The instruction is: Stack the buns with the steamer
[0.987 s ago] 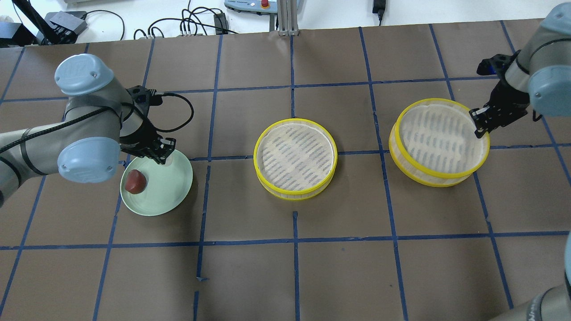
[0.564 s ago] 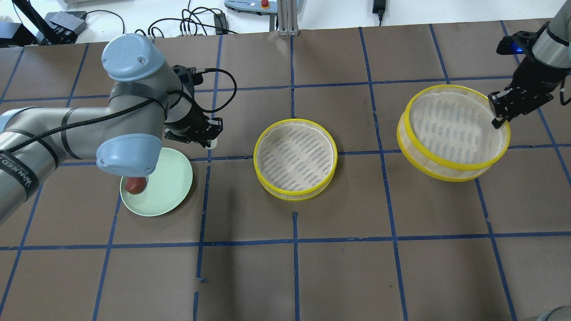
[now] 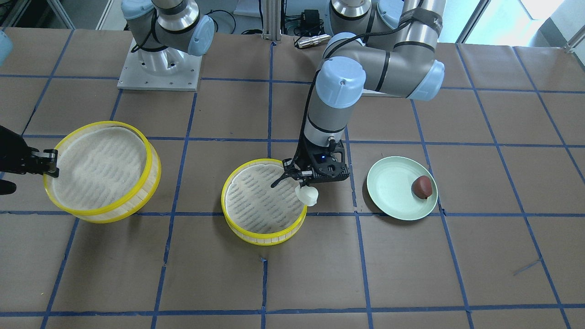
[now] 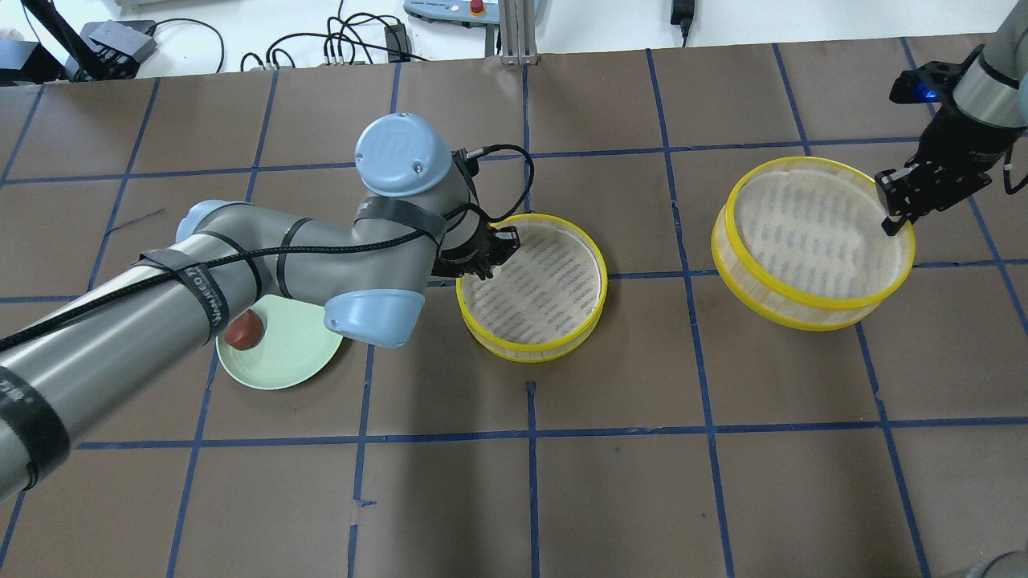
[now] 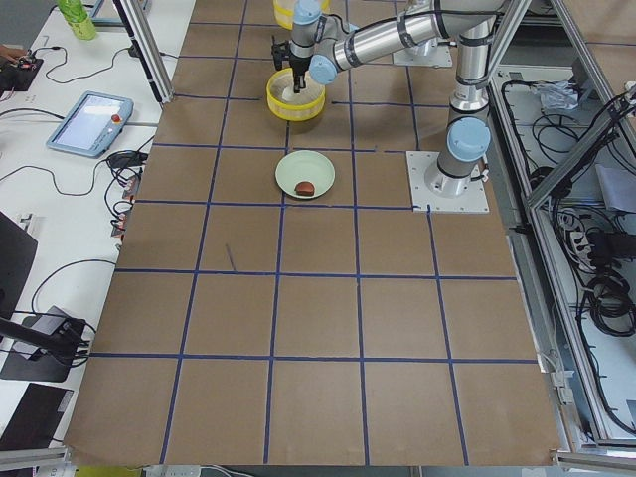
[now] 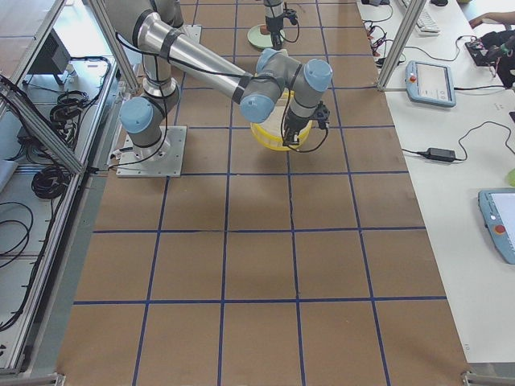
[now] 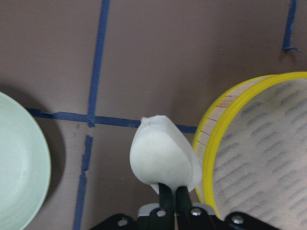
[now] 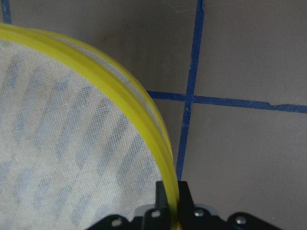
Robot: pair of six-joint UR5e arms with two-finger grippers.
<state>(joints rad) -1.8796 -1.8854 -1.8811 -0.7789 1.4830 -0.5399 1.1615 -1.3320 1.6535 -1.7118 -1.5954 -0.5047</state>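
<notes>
My left jaws pinch the white bun (image 3: 307, 195) just outside the middle steamer (image 3: 256, 234), at its 9 o'clock seen from overhead, so dropping now could spill it onto the tabletop (image 3: 411, 274); my right jaws' edge-grip on the tilted steamer (image 4: 791, 315) may slip.

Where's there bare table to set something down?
Free: the patch between the middle steamer and the tilted steamer, and the operators' side rows beyond both. Crowded: between the green plate and the middle steamer, where the left gripper holds the white bun.

A pale green plate (image 4: 293, 363) sits on the brown worktop (image 4: 626, 498) gridded with blue tape (image 4: 533, 482), black cables (image 4: 347, 46) beyond its far edge
</notes>
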